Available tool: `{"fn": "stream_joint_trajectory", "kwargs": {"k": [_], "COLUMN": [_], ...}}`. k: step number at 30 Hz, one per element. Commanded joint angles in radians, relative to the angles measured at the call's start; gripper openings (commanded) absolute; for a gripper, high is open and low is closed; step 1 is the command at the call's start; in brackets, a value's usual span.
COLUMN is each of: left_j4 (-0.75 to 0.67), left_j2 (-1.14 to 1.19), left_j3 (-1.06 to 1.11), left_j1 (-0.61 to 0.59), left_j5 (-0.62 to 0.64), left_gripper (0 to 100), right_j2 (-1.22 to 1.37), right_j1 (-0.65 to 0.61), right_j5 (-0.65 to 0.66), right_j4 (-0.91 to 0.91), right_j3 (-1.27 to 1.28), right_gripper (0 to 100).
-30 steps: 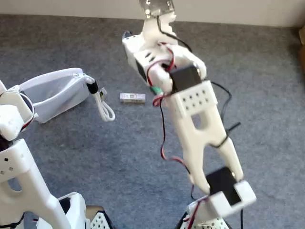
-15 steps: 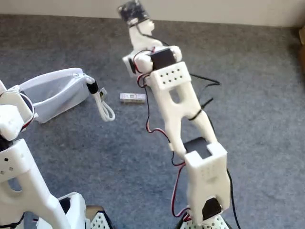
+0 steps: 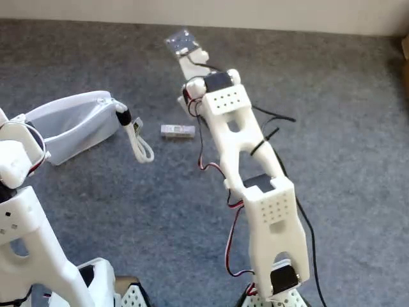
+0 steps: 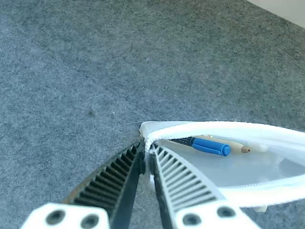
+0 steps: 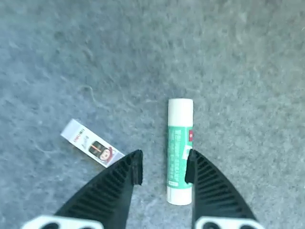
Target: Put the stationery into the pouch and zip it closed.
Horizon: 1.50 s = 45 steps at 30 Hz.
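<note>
Grey carpet-like cloth covers the bench (image 3: 358,115), on which the task's things are spread. The white pouch (image 3: 73,125) is laid on its side near the left arm, its mouth unzipped. One end of its rim is pinched between the clenched jaws of the left gripper (image 4: 145,155), presumably so that the opening is held taut and raised for loading. Inside the pouch a blue pen (image 4: 206,146) and a pale pencil-like item (image 4: 240,148) are seen, so part of the stationery is judged to be stowed. The pouch's cord loop (image 3: 139,146) is trailed on the cloth beside it. Two items are found outside the pouch: a small labelled eraser-like block (image 5: 92,143) and, near it, a green-and-white glue stick (image 5: 179,150). The right gripper (image 5: 163,164) is poised over the glue stick with its jaws parted and set to either side of the stick's body, an arrangement suited to a grasp. Whether contact is made cannot be told. The zip is not yet closed.
</note>
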Motion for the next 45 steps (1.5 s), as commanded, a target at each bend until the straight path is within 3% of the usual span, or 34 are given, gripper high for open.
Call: {"fn": "stream_joint_trajectory", "kwargs": {"k": [1, 7, 13, 29, 45], "left_j4": [0.002, 0.002, 0.002, 0.002, 0.003], "left_j2": [0.016, 0.016, 0.016, 0.018, 0.018], "left_j3": [0.038, 0.038, 0.039, 0.039, 0.039], "left_j1": [-0.012, -0.012, -0.012, -0.012, -0.012], "left_j5": [0.008, 0.008, 0.008, 0.008, 0.008], "left_gripper": [1, 1, 1, 1, 1], "right_j2": [0.002, 0.081, 0.125, 0.111, 0.263], "right_j1": [0.021, 0.021, 0.041, 0.054, 0.059], "right_j5": [0.034, 0.084, 0.098, 0.098, 0.100], "right_j4": [0.005, -0.005, -0.133, -0.137, -0.131], "right_j3": [-0.065, -0.065, -0.065, -0.148, -0.243], "right_gripper": [14.5, 14.5, 14.5, 14.5, 14.5]}}
